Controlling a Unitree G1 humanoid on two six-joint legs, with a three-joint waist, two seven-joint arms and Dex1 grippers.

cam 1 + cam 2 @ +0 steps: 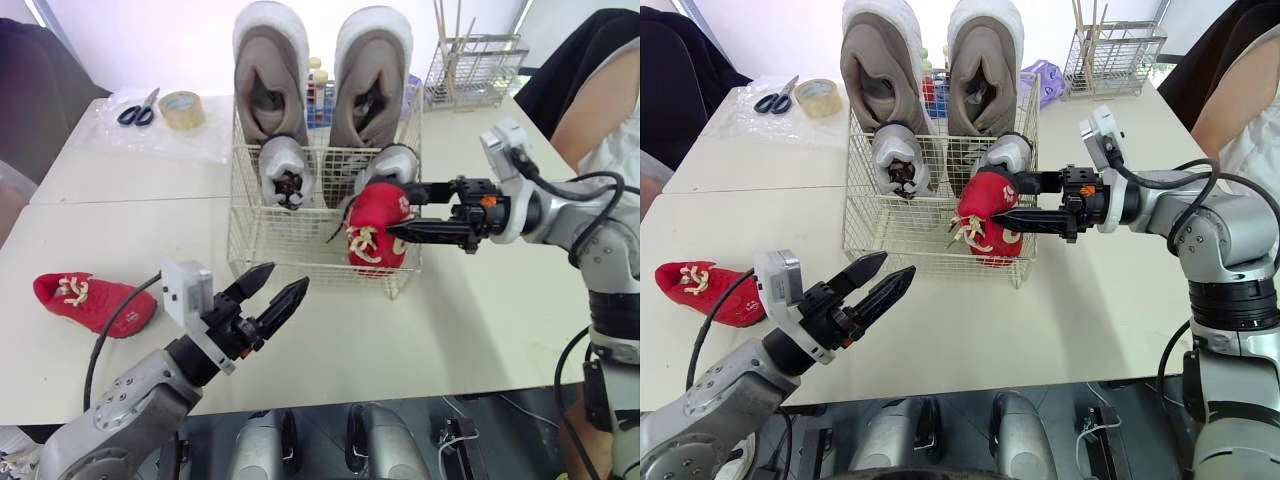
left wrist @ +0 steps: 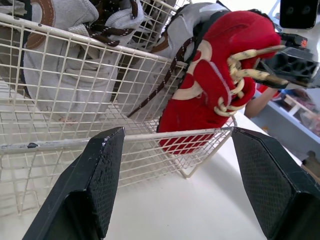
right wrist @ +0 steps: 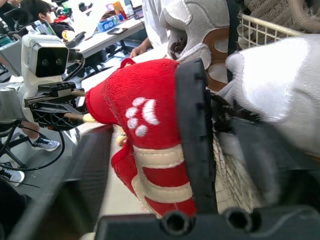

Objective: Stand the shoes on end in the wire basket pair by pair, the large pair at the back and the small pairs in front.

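A small red fabric shoe with cream laces [image 1: 92,300] is seen lying by the left edge of the white tabletop [image 1: 480,310]. The left tool [image 1: 286,276] is held near the front edge, fingers apart and empty. In the white wire basket [image 1: 260,240], a large grey pair [image 1: 270,80] is stood on end at the back, with a small grey-and-white pair [image 1: 285,170] before it. A second red shoe [image 1: 375,250] is being released by the right tool [image 1: 400,211] at the basket's front right corner.

Your left arm reaches forward from the lower left, and your left gripper [image 1: 285,277] hovers above the table with both fingers spread wide. Your right arm bends in from the right, fingers pointing sideways, your right gripper [image 1: 396,210] letting go of the small red shoe [image 1: 372,252]
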